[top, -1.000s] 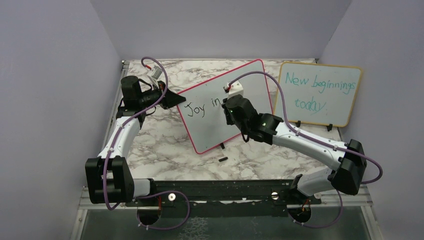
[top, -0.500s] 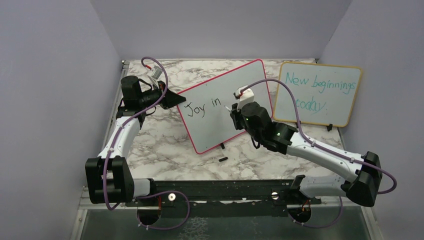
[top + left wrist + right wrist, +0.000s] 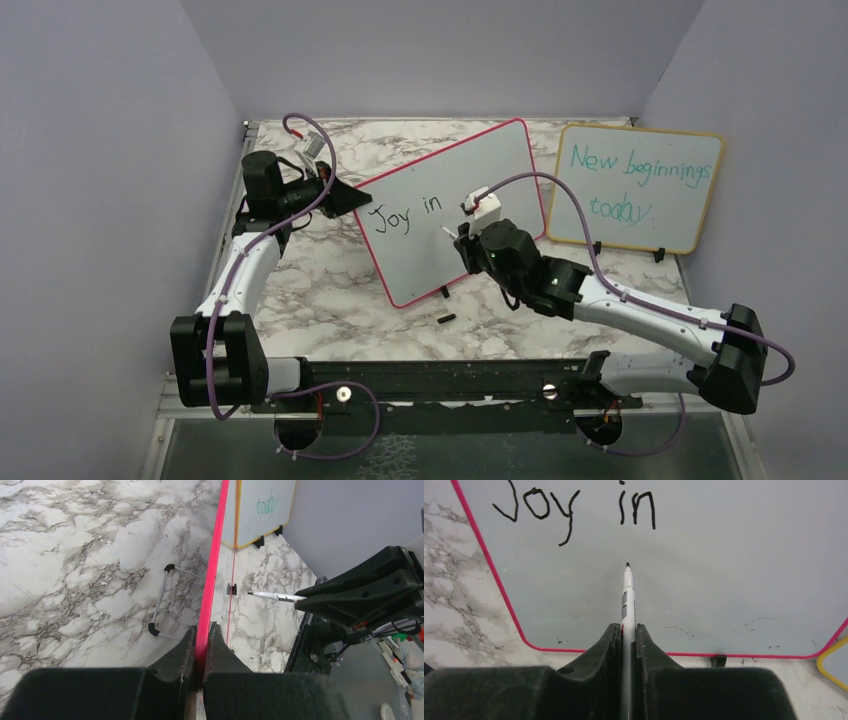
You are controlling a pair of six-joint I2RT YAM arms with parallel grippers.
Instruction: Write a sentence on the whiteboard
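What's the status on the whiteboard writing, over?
Left fingers shut on whiteboard edge. Right fingers shut on marker, tip aimed just under "Joy in". Nothing in the way.

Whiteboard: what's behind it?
The left wrist view shows a wire stand on the marble table behind the whiteboard. From above, the whiteboard covers that stand completely.

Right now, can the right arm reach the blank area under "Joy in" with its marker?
Probably yes: the right gripper holds the marker pointed at bare whiteboard just below the writing, with nothing between.
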